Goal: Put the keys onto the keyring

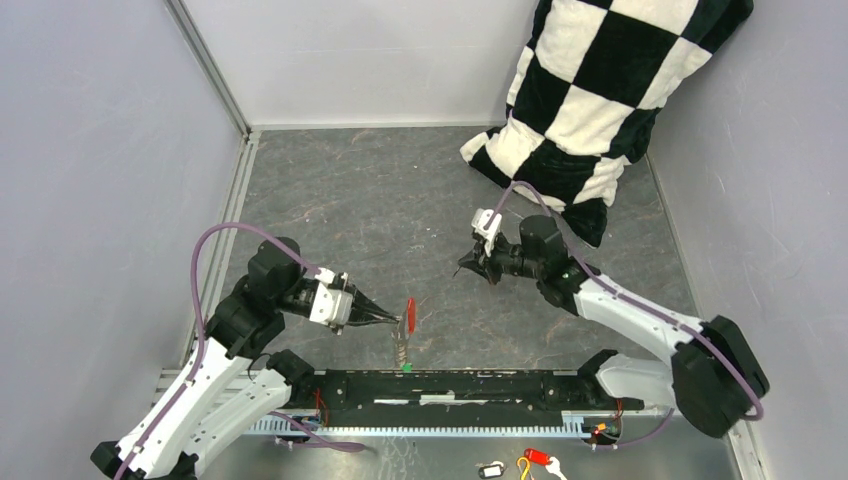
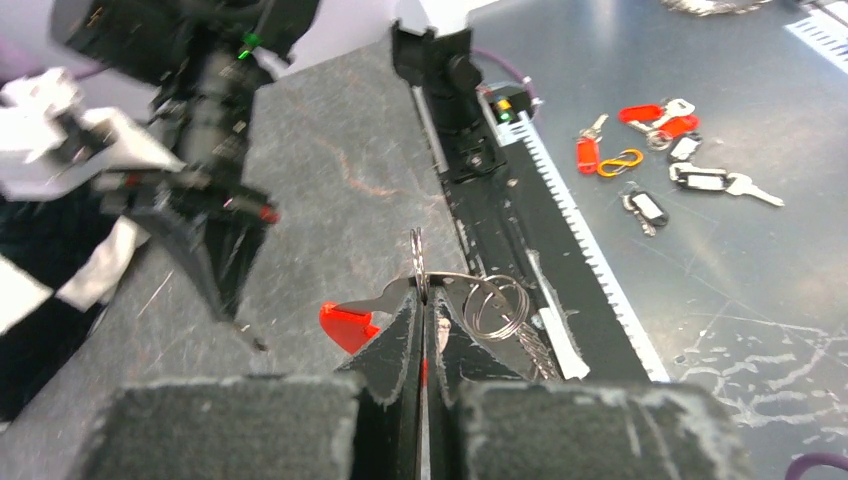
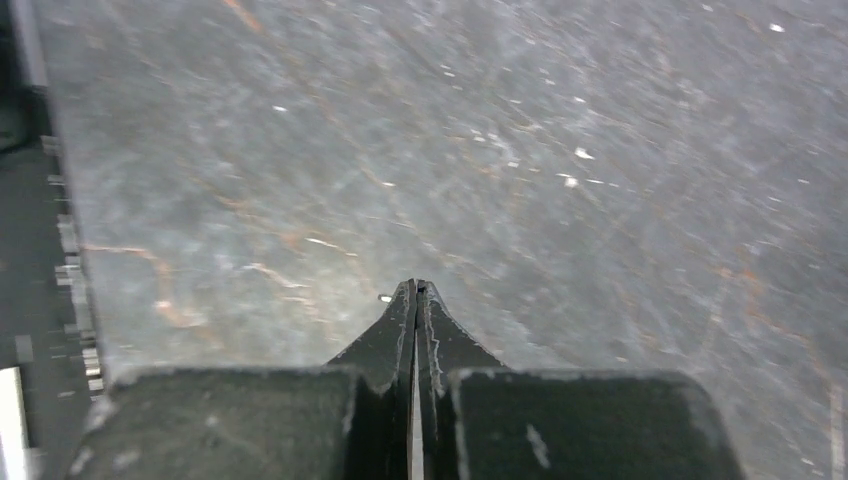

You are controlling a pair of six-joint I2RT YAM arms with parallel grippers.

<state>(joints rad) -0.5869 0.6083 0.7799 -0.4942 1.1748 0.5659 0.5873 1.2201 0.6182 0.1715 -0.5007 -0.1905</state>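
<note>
Threading step: judged mid-task; the red key [image 1: 410, 312] looks hung on, while another is yet to be brought over.
Left pincer [image 1: 392, 320]: pressed together on the keyring [image 1: 400, 345], pinching its top loop edge-on between the pads.
Keyring: hangs from that pinch as a short chain of wire loops, above the desk [image 1: 380, 200] and just in front of the rail [image 1: 480, 385].
Red key: touches the ring right beside the left tips and sticks out sideways.
Green key [image 1: 406, 367]: sits at the chain's lower end against the rail; I cannot tell whether it is hooked on.
Right pincer [image 1: 465, 268]: pressed together over bare desk, well apart from the keyring; I cannot tell whether it nips anything. A thin dark sliver [image 2: 252, 340] shows at its tip.
Doing it well: keep the left pinch steady with a loop turned open toward the right arm. Bring the right tips in slowly, level with that loop, and check the catch first.
Risk: the loops are thin and swing freely, so a nudge could twist the gap away.
</note>
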